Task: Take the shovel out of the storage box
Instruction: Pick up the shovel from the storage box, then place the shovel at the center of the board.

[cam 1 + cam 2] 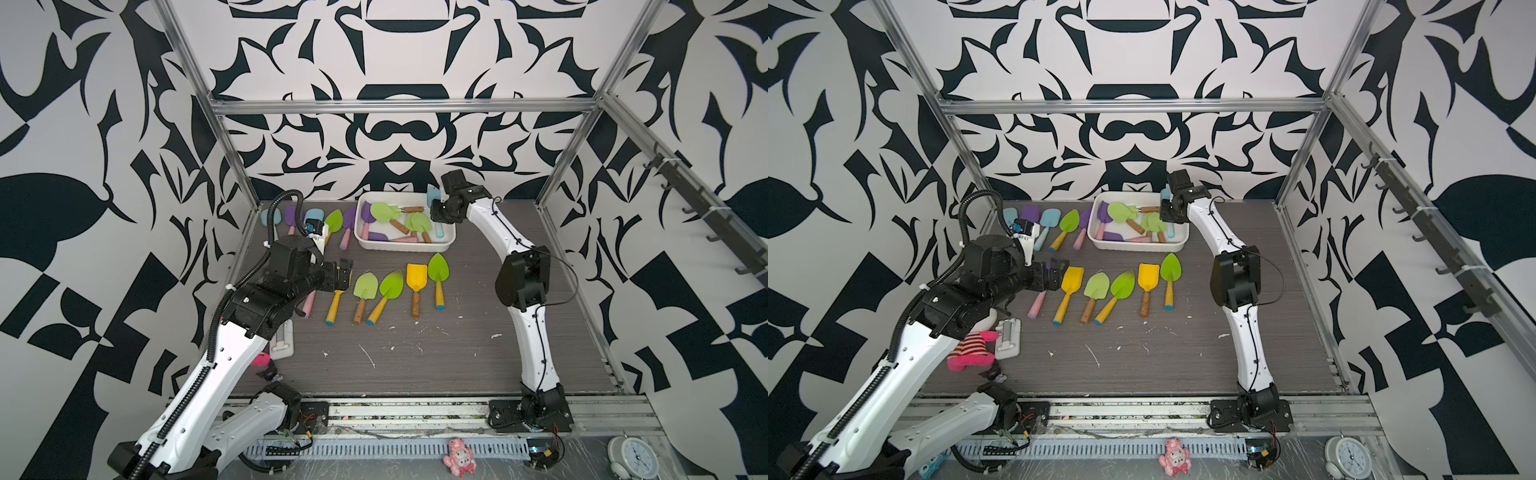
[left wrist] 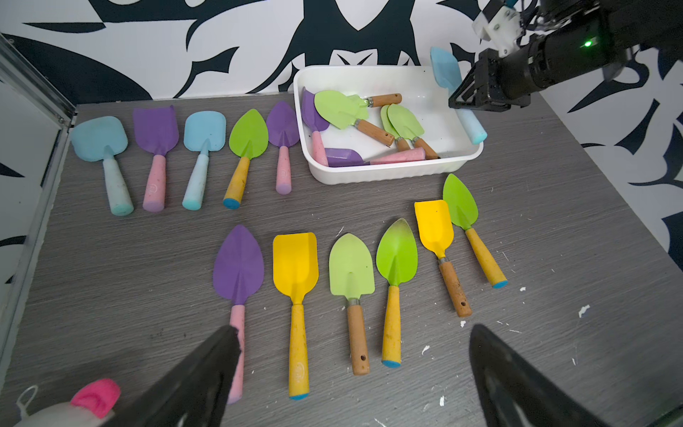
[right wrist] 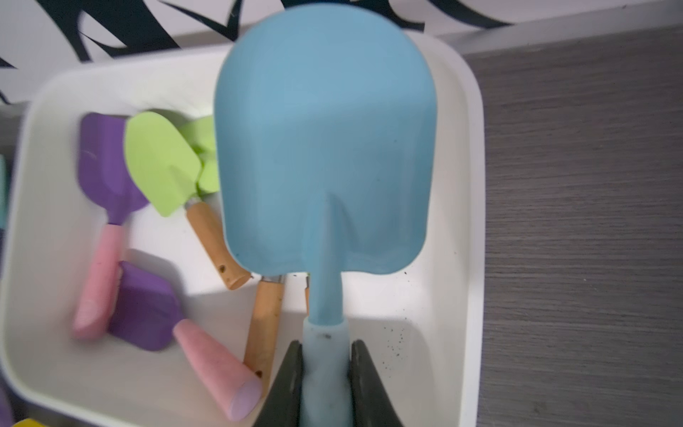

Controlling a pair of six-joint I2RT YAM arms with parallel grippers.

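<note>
Shovel point(image 3: 325, 148) clamped between right fingers point(image 3: 290, 384), blade hiding part of storage box point(image 3: 469, 222)

No legible text anywhere; numerals on the clock point(image 1: 636, 457) dial too small.

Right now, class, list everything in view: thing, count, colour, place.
storage box: one, white, far middle of table
boxed shovels: about six, purple and light green, inside the storage box
blue shovel: one, pale blue, tilted over the box's rim
back-row shovels: five, blue, purple, green, beside the box
front-row shovels: six, purple, yellow, green, mid-table
soft toy: one, pink, table's near edge
white plastic piece: one, white, beside soft toy
pig figurine: one, pink, before the table
clock: one, white, front corner
left gripper: one, black, open above front row
right gripper: one, black, shut on blue shovel
</note>
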